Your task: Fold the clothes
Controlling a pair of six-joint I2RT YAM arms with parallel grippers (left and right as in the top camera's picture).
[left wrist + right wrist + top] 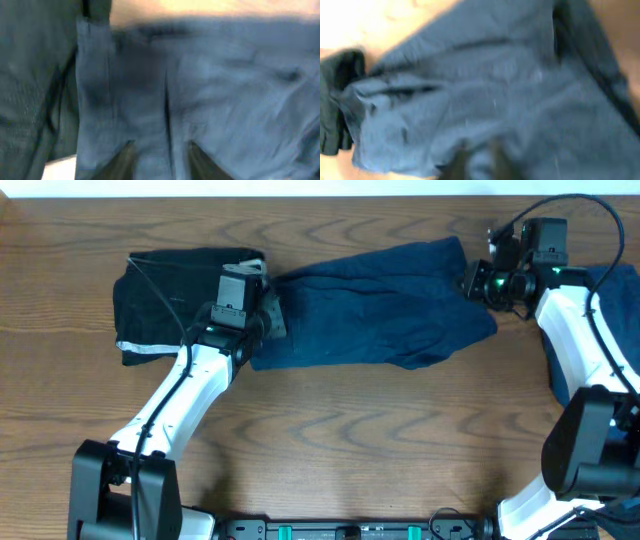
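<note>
A dark blue garment (380,305) lies spread across the middle of the table. My left gripper (262,315) is at its left end. In the left wrist view its fingers (161,150) stand apart above the blue cloth (210,90). My right gripper (472,280) is at the garment's upper right corner. In the blurred right wrist view its fingers (479,152) are close together above the blue cloth (485,85).
A black garment (175,300) lies folded at the left, touching the blue one, and shows at the left of both wrist views (30,85) (337,100). Another blue garment (620,300) lies at the right edge under the right arm.
</note>
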